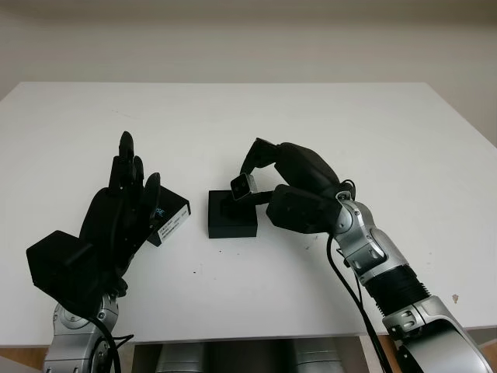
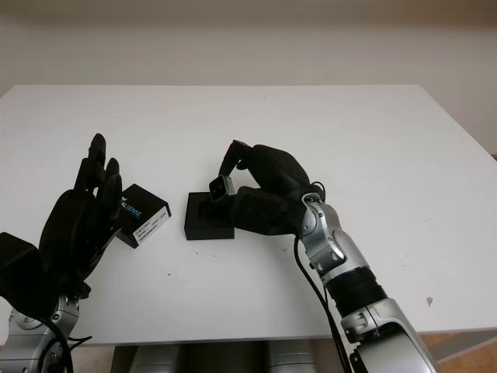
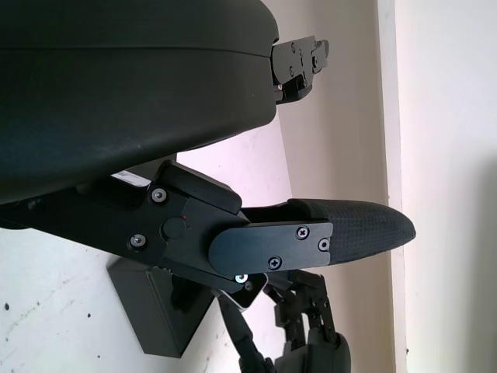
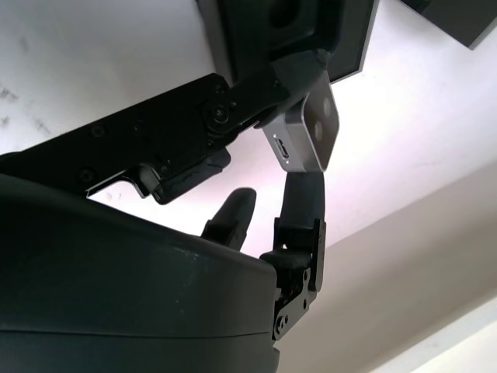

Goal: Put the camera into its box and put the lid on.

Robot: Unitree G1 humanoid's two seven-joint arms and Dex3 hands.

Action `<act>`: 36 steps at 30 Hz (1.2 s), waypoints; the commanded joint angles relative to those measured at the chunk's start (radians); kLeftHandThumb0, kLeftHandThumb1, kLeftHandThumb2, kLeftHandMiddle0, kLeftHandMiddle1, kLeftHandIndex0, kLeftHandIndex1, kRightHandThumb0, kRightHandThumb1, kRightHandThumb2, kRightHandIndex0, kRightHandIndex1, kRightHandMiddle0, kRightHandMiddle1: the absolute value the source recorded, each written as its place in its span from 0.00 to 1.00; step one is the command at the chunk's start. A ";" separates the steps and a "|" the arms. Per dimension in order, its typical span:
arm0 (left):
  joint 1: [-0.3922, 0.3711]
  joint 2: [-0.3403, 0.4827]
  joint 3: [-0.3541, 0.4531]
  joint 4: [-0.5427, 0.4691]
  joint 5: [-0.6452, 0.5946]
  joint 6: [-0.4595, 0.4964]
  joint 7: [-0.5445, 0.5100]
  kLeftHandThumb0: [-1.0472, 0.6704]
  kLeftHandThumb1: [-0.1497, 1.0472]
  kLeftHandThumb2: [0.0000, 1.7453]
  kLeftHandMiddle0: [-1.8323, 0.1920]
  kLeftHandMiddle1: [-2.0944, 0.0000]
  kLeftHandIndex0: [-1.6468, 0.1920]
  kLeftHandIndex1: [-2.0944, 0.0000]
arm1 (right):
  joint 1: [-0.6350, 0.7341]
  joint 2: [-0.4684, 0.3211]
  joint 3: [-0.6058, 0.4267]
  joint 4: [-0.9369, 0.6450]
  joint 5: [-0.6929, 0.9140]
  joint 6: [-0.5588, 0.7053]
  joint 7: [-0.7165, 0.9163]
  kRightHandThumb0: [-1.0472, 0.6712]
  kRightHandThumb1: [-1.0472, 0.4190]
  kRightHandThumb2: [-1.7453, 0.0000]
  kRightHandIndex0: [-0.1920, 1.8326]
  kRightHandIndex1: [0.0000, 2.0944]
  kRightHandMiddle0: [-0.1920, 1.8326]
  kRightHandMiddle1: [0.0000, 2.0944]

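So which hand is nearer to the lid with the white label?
Left. The left hand is raised right beside the lid, overlapping its edge in the head view, open. The right hand is farther off, beyond the open box, holding the camera above it.

silver camera (image 1: pixel 242 186), black box (image 1: pixel 232 217), white table (image 1: pixel 311 124)

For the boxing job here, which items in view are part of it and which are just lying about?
Part of the job:
camera, pinched in the right hand above the box
box, open on the table
lid, lying left of the box beside the open left hand

Just there:
white table
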 commanded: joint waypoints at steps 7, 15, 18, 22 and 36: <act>-0.001 0.002 0.007 -0.026 -0.008 0.012 0.001 0.14 1.00 0.29 1.00 1.00 1.00 1.00 | 0.047 0.050 -0.067 0.017 0.171 -0.028 0.060 0.32 0.07 0.97 0.20 0.26 0.31 0.76; -0.004 0.003 0.001 -0.021 0.002 0.008 0.003 0.14 1.00 0.30 1.00 1.00 1.00 1.00 | 0.125 0.093 -0.096 -0.104 0.279 0.071 0.117 0.31 0.06 0.97 0.23 0.10 0.31 0.73; -0.004 0.003 0.002 -0.017 0.001 0.004 0.001 0.14 1.00 0.30 1.00 1.00 1.00 1.00 | 0.152 0.113 -0.100 -0.139 0.300 0.099 0.115 0.32 0.06 0.97 0.23 0.08 0.31 0.72; -0.006 0.003 0.001 -0.016 0.002 0.007 0.001 0.13 1.00 0.30 1.00 1.00 1.00 1.00 | 0.180 0.136 -0.103 -0.164 0.309 0.115 0.096 0.31 0.06 0.97 0.23 0.07 0.31 0.73; -0.012 0.006 0.003 -0.005 -0.001 -0.006 -0.009 0.13 1.00 0.30 1.00 1.00 1.00 1.00 | 0.226 0.224 -0.105 -0.136 0.280 0.116 -0.034 0.31 0.06 0.97 0.25 0.05 0.28 0.74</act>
